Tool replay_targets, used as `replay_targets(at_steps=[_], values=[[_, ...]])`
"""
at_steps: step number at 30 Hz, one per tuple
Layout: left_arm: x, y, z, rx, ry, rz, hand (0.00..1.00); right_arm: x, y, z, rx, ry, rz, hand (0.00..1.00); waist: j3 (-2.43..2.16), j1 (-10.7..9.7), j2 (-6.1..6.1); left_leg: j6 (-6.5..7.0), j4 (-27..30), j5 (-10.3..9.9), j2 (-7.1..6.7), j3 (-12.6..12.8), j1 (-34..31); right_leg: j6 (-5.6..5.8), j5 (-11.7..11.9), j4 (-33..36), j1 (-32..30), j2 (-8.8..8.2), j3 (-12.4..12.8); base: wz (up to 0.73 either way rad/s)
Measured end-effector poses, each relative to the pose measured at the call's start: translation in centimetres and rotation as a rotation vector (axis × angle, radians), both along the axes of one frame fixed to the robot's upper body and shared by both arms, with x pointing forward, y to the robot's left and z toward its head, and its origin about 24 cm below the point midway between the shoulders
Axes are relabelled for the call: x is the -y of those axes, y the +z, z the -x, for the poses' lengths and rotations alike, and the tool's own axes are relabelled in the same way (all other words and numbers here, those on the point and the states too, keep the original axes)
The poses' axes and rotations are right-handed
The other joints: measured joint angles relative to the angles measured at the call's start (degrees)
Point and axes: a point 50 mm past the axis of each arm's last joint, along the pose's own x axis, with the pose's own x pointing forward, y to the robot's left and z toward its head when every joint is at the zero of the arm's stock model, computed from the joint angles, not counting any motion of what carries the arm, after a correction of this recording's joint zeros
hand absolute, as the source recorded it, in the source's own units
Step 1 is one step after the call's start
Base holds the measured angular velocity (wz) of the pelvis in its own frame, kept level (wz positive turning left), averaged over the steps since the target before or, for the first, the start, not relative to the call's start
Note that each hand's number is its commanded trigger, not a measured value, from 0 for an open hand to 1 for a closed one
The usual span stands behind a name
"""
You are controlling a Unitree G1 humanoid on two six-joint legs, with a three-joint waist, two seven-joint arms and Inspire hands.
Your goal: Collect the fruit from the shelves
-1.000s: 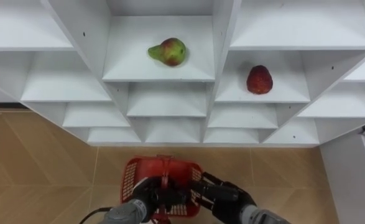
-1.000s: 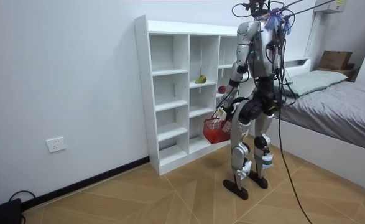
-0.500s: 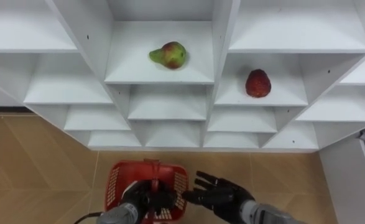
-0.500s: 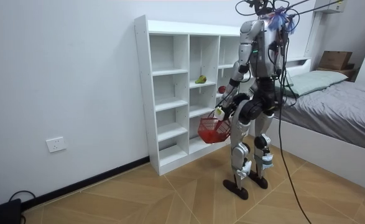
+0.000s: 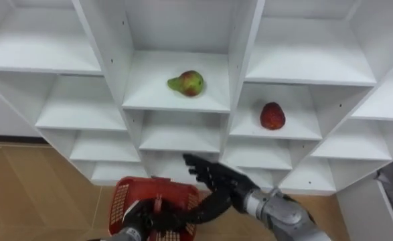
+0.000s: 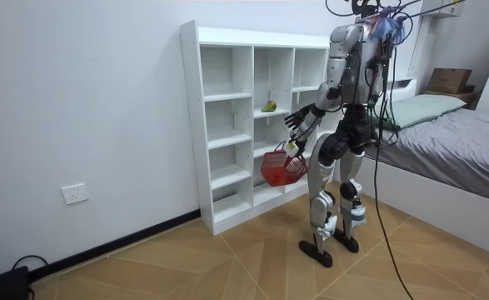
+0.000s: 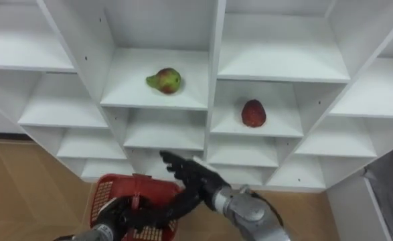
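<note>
A green-and-red pear [image 5: 186,83] lies on its side on a shelf in the middle column of a white shelf unit [image 5: 243,40], alone in its compartment. At 4 o'clock from it, in the next column, a red fruit [image 5: 272,116] sits on a slightly lower shelf, also alone. The 2 fruits are well apart, with an upright panel between them, and both hands are apart from them.

At 6 o'clock from the pear, below the shelves and over the wood floor [image 5: 22,181], hangs a red basket [image 5: 122,204] of open mesh. The robot's left hand [image 5: 146,217] grips it from above, fingers curled round the handle. What lies inside the basket cannot be told.

The right hand [image 5: 217,179] is at 2 o'clock from the basket and 7 o'clock from the red fruit. It is held out toward the lower shelves, fingers straight and spread apart, holding nothing.

In the room view the robot stands upright on 2 legs just before the shelf unit, facing it. The basket hangs beside its hip and its right arm is stretched toward the middle column. A bed [image 6: 452,125] stands at 3 o'clock from the robot, and a wall socket [image 6: 75,193] sits low on the wall at 8 o'clock from the unit.
</note>
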Motion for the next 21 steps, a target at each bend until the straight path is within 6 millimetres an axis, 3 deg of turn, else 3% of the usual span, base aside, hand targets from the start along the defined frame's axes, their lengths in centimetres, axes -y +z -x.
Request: replay_targets(at_steps=[8,16,21], values=[[-0.4,0.5,-0.4,0.041,-0.009,-0.007,1.00,-0.8,4.4,-1.2,0.269,0.024,0.032,0.00,0.12,0.21,-0.74,0.02,-1.83,0.00,-0.43,-0.05,2.77,0.32,-0.31,-1.01,2.33,-0.16,0.25,0.00],[-0.3,0.8,-0.6,0.070,-0.012,0.001,1.00,-0.3,8.3,-2.1,0.456,-0.026,0.018,0.00,0.16,0.15,-1.11,0.04,-2.32,-0.11,-0.44,0.04,4.10,0.44,-0.38,-0.94,3.28,-0.24,0.49,0.00],[-0.8,0.9,-0.3,0.080,0.029,0.009,1.00,0.4,10.6,-2.7,0.565,-0.102,0.000,0.00,0.45,0.31,-1.05,0.02,-2.21,-0.59,-0.36,-0.06,6.10,0.53,-0.43,-1.05,5.55,-0.13,0.39,0.00]])
